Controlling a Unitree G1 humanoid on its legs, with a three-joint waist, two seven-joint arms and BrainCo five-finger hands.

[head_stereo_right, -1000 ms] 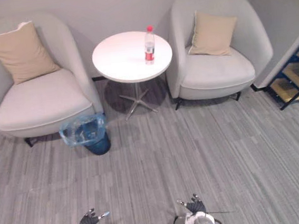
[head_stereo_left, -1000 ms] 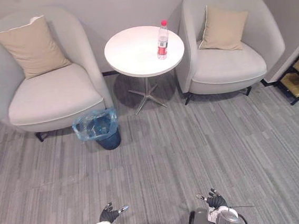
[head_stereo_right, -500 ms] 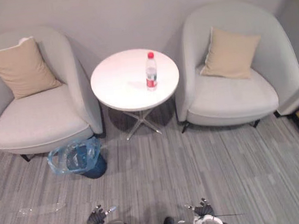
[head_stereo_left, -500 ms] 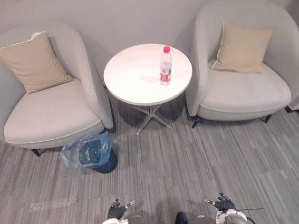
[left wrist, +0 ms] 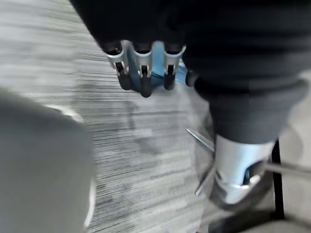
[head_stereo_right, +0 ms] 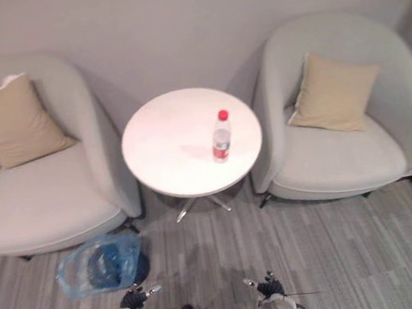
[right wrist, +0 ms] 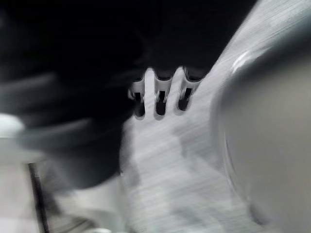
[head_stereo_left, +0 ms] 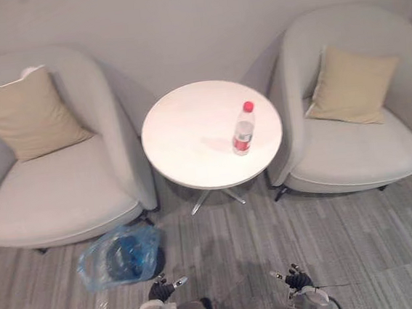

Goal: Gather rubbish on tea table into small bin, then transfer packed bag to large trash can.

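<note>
Left wrist view showed the left hand (left wrist: 142,73) with its fingers loosely straight and holding nothing above the grey carpet (left wrist: 126,145). The right hand (right wrist: 159,99) hung the same way, empty. Seen from the head, both hands sat low, well apart from the round white tea table (head_stereo_left: 190,141). A clear water bottle (head_stereo_left: 241,129) with a red cap stood upright on the table's right part. The small bin (head_stereo_left: 122,256), lined with a blue bag, stood on the floor just beside the left armchair (head_stereo_left: 57,198).
</note>
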